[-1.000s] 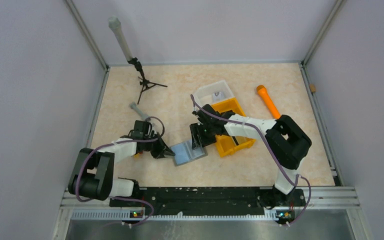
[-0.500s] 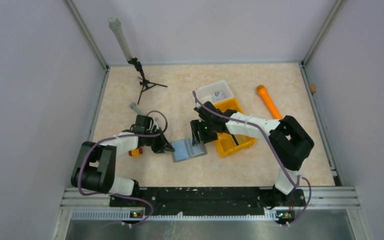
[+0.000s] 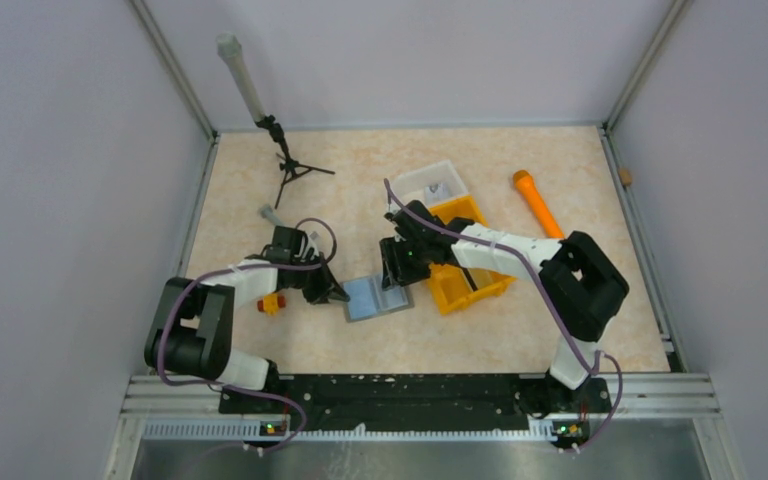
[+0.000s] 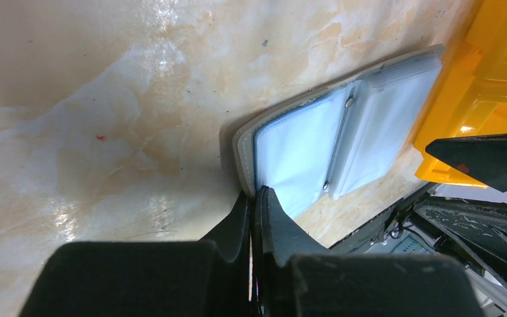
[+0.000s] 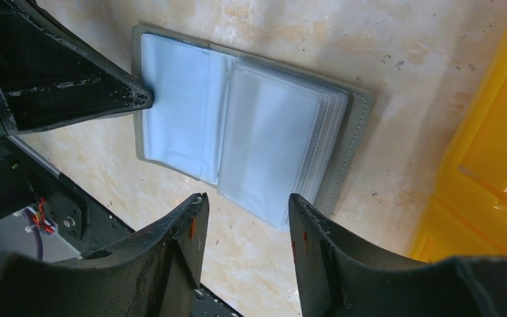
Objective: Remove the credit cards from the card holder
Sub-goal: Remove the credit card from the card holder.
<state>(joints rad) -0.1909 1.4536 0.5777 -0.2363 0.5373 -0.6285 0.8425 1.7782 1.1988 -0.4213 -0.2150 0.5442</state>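
No legible branding or print anywhere; the small item in the clear tray [image 3: 428,185] was too small to read.

Card holder [image 3: 378,297] lay open and flat on the worktop [image 3: 520,330], pale blue sleeves up, its right edge just beside the orange bin [image 3: 465,275]. In the wrist views the holder [image 5: 237,132] showed a stack of sleeves on the bin-side panel. Couldn't tell the credit cards apart from the sleeves.

Left hand [image 3: 335,293] was fully closed with the holder's left edge [image 4: 330,142] pinched between its fingertips. Right hand [image 3: 400,272] was about half open and gripped nothing, its fingers [image 5: 247,198] over the bin-side panel.

Against a second ago:
- The holder sat slightly further from the arm bases, at about the same angle.
- The left arm's elbow had tucked in toward its base, and the hand had moved away from the bases along with the holder's edge.
- A small red-orange piece [image 3: 272,303] showed beside the left arm, where the arm had covered it before.
- The right hand had barely moved.
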